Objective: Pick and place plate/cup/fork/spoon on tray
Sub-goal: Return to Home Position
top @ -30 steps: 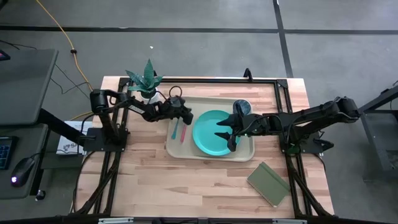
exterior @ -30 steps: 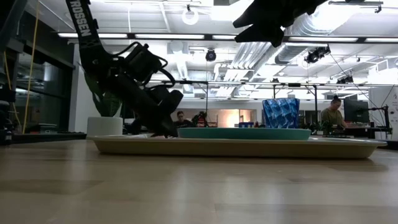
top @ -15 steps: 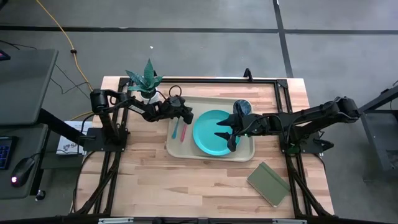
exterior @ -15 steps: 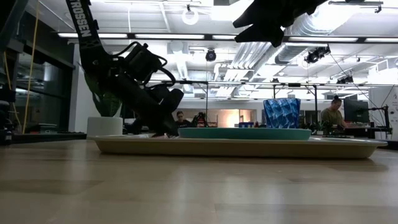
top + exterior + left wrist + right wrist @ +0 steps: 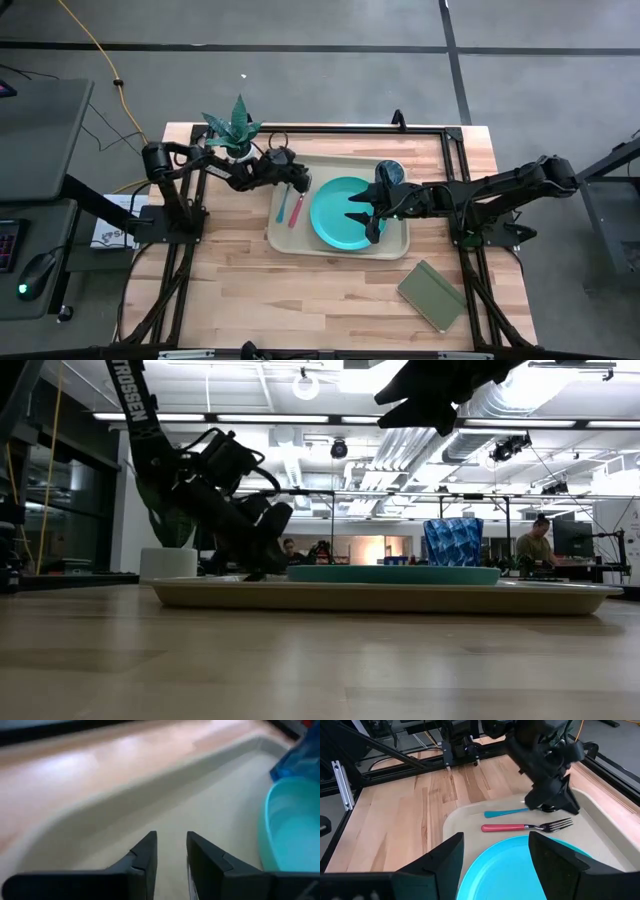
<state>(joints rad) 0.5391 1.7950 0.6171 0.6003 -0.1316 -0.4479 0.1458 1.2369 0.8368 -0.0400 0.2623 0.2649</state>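
The left gripper is held low over the tray's left end, its fingers set narrowly apart with nothing between them, the spoon's bowl just below. The right gripper is spread wide above the plate, empty. The plate, the cup, the fork and the spoon are all carried in the tray; the cup stands at its far right corner.

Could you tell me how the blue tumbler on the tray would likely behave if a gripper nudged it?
The cup looks like thin translucent plastic, so probably light and easily slid. It stands upright, taller than the plate beside it, so a high push might tip it. Being round, it would likely roll within the tray only if it fell over.
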